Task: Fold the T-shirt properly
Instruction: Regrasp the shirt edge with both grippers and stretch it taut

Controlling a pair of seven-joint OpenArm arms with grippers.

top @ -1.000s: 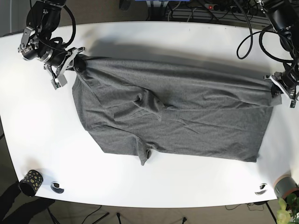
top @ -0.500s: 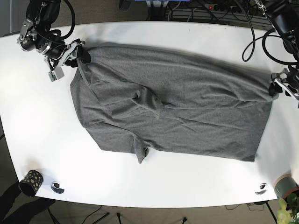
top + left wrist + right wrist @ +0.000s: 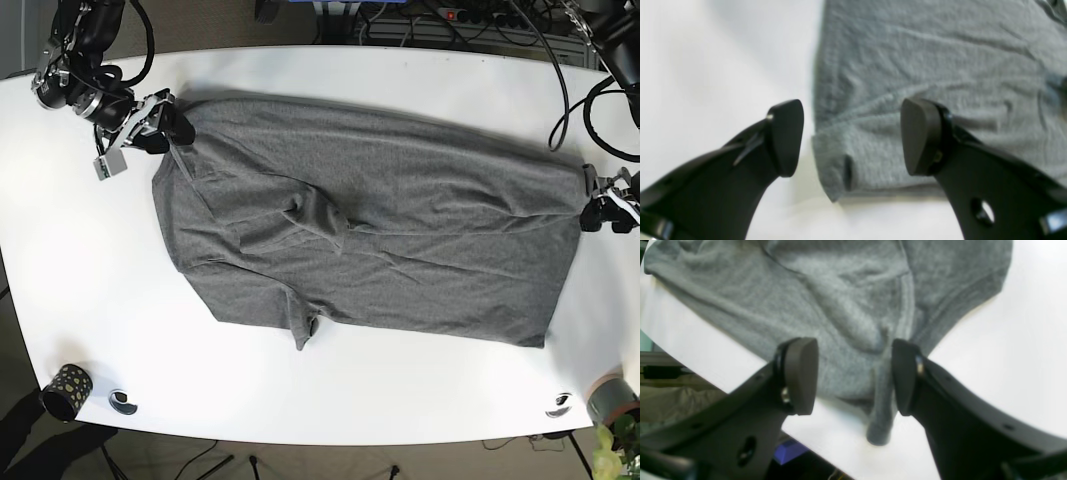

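Observation:
The grey T-shirt (image 3: 400,230) lies spread across the white table (image 3: 90,260), wrinkled, with a sleeve folded in near its middle. My right gripper (image 3: 160,122) is at the shirt's back left corner. In the right wrist view it (image 3: 851,373) is open, with a bunched fold of the shirt (image 3: 853,306) between and below its fingers. My left gripper (image 3: 598,212) is at the shirt's right edge. In the left wrist view it (image 3: 853,136) is open above the shirt's hem corner (image 3: 846,173), one finger over cloth, the other over bare table.
A black speckled cup (image 3: 65,390) and a small round object (image 3: 123,401) sit at the front left. Another small round object (image 3: 560,404) and a grey pot with a plant (image 3: 612,398) are at the front right. Cables (image 3: 450,20) run behind the table.
Both grippers held the shirt's raised back edge, then opened and let it go. The shirt now lies flat. The left gripper has risen above the shirt.

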